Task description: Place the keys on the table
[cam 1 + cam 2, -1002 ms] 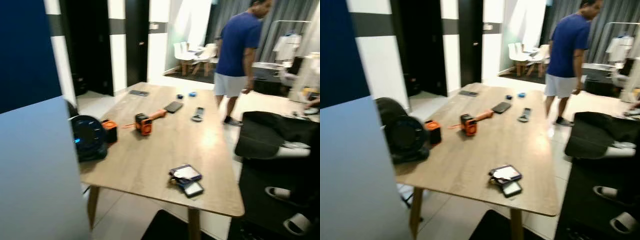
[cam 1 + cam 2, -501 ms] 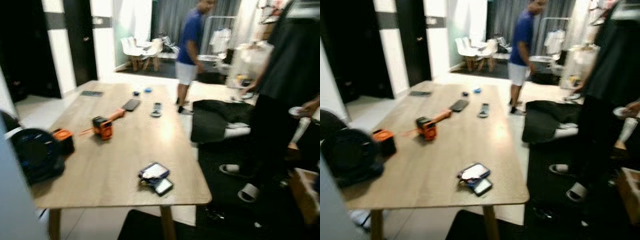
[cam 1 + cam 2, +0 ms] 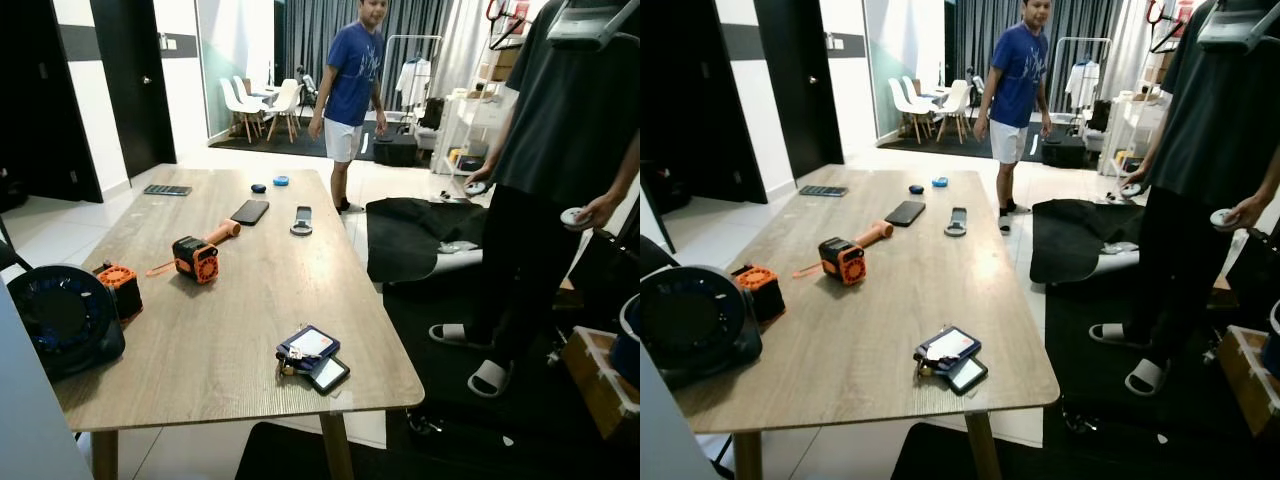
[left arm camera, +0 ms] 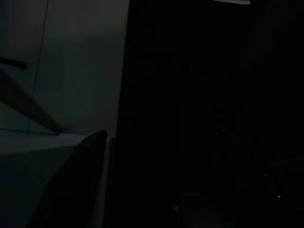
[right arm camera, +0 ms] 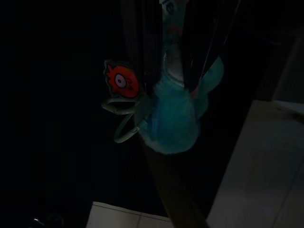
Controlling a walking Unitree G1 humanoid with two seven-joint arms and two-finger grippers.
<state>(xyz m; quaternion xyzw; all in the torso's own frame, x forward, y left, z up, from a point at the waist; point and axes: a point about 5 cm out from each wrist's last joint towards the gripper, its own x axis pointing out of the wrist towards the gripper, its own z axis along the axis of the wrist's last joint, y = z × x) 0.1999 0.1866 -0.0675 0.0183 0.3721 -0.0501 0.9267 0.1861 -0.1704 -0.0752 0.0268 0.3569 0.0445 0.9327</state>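
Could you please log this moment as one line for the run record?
phase: nearing table | right gripper: holding keys, low | left arm: idle | keys: not yet placed | two people by table

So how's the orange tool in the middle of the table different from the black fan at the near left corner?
The orange tool is small and boxy, orange and black, with a handle pointing away toward the far end; the black fan is much bigger, round and dark all over. The tool lies flat mid-table, while the fan stands upright at the table's near left edge. Both rest untouched on the wooden top.
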